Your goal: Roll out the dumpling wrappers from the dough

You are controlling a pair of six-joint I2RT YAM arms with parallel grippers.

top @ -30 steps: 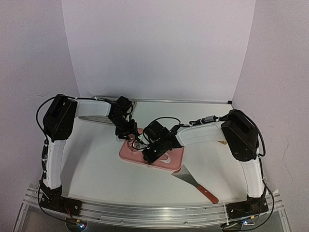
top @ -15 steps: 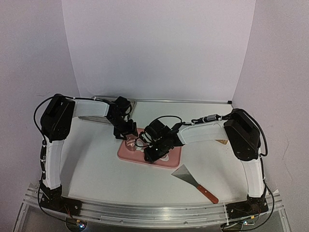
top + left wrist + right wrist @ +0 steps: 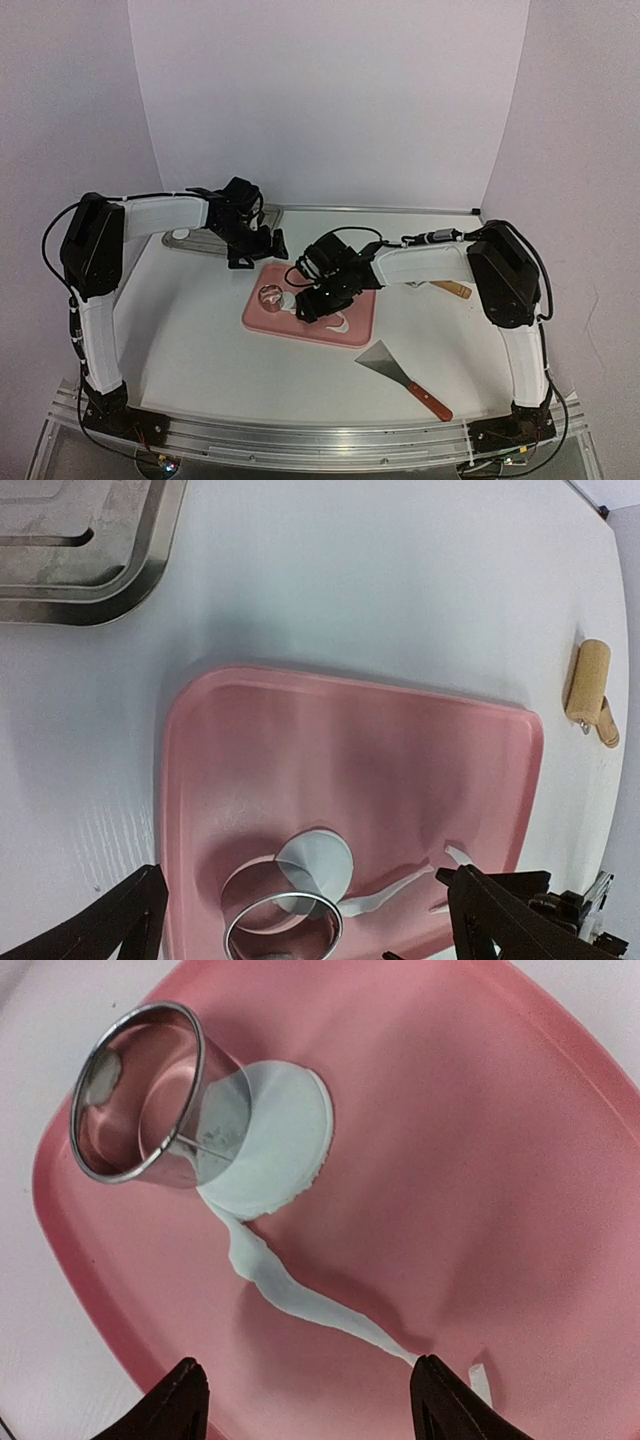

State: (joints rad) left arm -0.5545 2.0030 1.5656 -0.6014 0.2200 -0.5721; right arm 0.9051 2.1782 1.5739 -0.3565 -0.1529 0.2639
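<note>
Your left gripper (image 3: 300, 873) hangs open by the pink tray's (image 3: 400, 750) far corner. Right gripper (image 3: 308, 1363), elbow bent, is open above the ring cutter (image 3: 140, 1095) and dumpling wrapper (image 3: 285, 1125).

pink board (image 3: 350, 730): 1, mid-table.
ring cutter (image 3: 200, 1090): 1, metal, standing upright on the board.
dough disc (image 3: 280, 1140): 1 for sure, flat and round, at the cutter's 4 o'clock, touching it.
scrap strip (image 3: 300, 1300): 1, thin and curved, running from the disc's edge toward 5 o'clock.
scrap fleck (image 3: 478, 1378): 1 at the strip's far end; any others are too small to count.
scraper (image 3: 405, 380): 1, red handle, 5 o'clock of the board.
wooden handle (image 3: 588, 680): 1, 3 o'clock of the board, its rest hidden.
metal tray (image 3: 140, 580): 1, 10 o'clock.
pale spot (image 3: 180, 234): 1 on the tray, cannot tell what.
robot arms: 2, left arm (image 3: 170, 215) and right arm (image 3: 420, 265).
</note>
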